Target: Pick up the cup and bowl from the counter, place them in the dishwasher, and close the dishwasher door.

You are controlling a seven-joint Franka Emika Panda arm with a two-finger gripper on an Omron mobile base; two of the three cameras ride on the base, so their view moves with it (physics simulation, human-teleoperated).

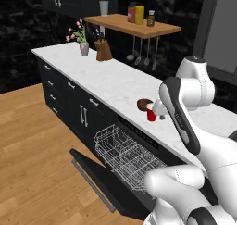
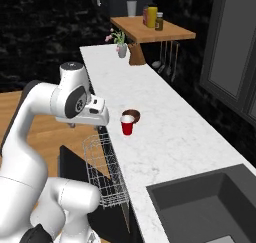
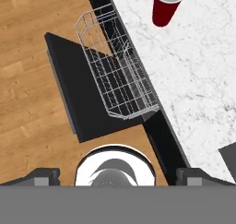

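Already the dishwasher door [image 1: 95, 180] lies dropped and the rack [image 3: 117, 71] pulled out, ready for loading. Your end effector [image 3: 117, 174] hangs spread, holding nothing; cup [image 2: 127, 124] and bowl [image 2: 133, 114] wait close together on the worktop [image 2: 165, 132].

No text, label, brand, number or sign can be read anywhere in these views. The jars [image 1: 139, 15] on the wooden shelf [image 1: 132, 25] carry blurred colour patches only, and the dishwasher [image 1: 134, 132] control strip shows no legible marks.
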